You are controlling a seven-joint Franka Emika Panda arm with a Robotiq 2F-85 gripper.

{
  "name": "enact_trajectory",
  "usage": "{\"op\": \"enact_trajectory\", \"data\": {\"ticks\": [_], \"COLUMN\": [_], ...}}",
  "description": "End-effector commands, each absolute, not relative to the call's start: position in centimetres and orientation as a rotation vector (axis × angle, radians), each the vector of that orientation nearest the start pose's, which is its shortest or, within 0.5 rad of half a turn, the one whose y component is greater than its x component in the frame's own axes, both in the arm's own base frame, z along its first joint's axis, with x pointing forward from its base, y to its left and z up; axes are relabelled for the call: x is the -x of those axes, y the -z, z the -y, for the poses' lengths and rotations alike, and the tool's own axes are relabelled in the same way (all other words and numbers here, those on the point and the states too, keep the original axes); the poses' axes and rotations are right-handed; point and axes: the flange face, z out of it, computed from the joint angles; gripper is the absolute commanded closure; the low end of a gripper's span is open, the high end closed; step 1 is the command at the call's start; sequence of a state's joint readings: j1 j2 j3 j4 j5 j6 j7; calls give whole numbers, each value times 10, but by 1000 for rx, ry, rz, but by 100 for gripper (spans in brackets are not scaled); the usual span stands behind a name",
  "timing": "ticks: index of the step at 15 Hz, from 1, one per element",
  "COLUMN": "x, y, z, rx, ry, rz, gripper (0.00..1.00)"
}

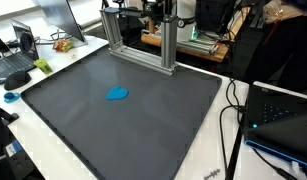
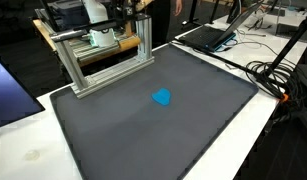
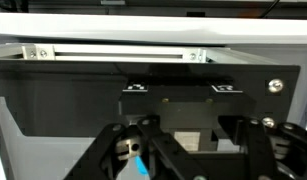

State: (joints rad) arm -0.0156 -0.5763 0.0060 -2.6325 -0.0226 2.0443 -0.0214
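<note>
A small blue object (image 1: 117, 94) (image 2: 163, 97) lies alone near the middle of the dark grey mat (image 1: 123, 130) (image 2: 163, 140). At the back edge of the mat stands an aluminium frame (image 1: 143, 45) (image 2: 108, 60). The arm is high up behind that frame, far from the blue object. In the wrist view my gripper (image 3: 188, 172) comes in from the bottom, its two black linkages parted with a gap between them and nothing held. It faces a black panel (image 3: 83, 90) under a metal rail (image 3: 113, 53). A thin blue streak (image 3: 139, 162) shows by the left linkage.
Laptops stand beside the mat (image 1: 18, 50) (image 2: 208, 35). Black cables (image 1: 233, 110) (image 2: 278, 75) trail along one side. A dark screen (image 1: 283, 115) sits at that edge, and a small blue item (image 1: 11, 97) lies off the mat.
</note>
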Motion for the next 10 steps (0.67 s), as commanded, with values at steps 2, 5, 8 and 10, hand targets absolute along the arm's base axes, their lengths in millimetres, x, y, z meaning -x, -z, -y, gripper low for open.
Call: {"op": "enact_trajectory", "data": {"ticks": [2, 5, 8, 10], "x": [-346, -348, -349, -350], "y": [-425, -426, -426, -425], "z": [-5, -9, -9, -10], "rx": [3168, 3195, 3227, 3242], "ry": [-12, 17, 28, 27], "rz": [98, 101, 95, 104], "gripper": [0, 0, 0, 0]}}
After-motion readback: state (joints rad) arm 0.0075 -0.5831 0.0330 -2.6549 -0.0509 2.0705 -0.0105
